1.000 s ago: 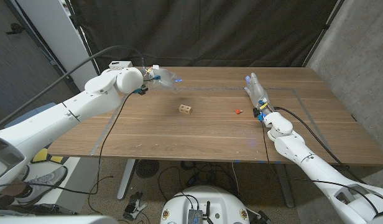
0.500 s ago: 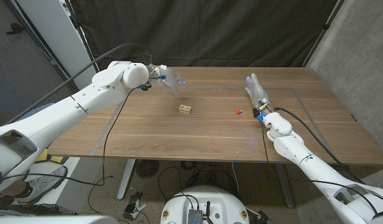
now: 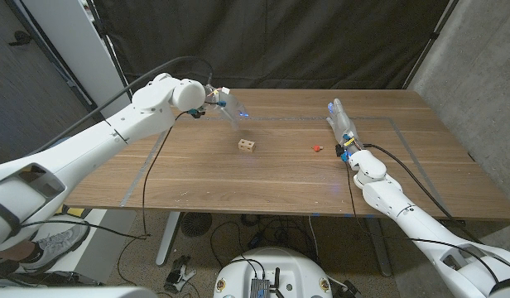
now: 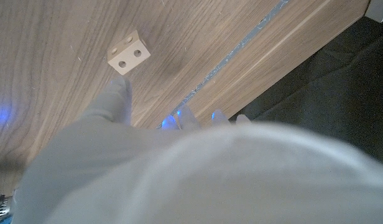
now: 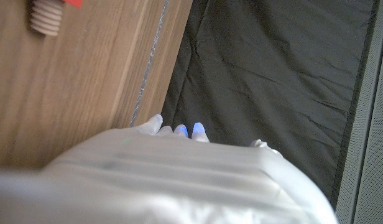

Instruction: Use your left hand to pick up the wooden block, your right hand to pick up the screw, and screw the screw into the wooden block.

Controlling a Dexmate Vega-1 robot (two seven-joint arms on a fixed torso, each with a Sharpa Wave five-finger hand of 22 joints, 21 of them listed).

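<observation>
Mid-table, wooden block [image 3: 247, 146] sits apart from both empty, spread hands.

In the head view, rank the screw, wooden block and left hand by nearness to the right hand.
1. Screw: just left of the right hand.
2. Wooden block: mid-table.
3. Left hand: above the back of the table.

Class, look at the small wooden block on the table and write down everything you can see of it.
The small pale wooden block is a light, unfinished-looking oblong lying alone near the middle of the brown wooden table. In the left wrist view one face shows two round holes and another face shows at least one more. Nothing touches it: the left hand hovers behind it, and the red-headed screw lies apart on its right.
</observation>
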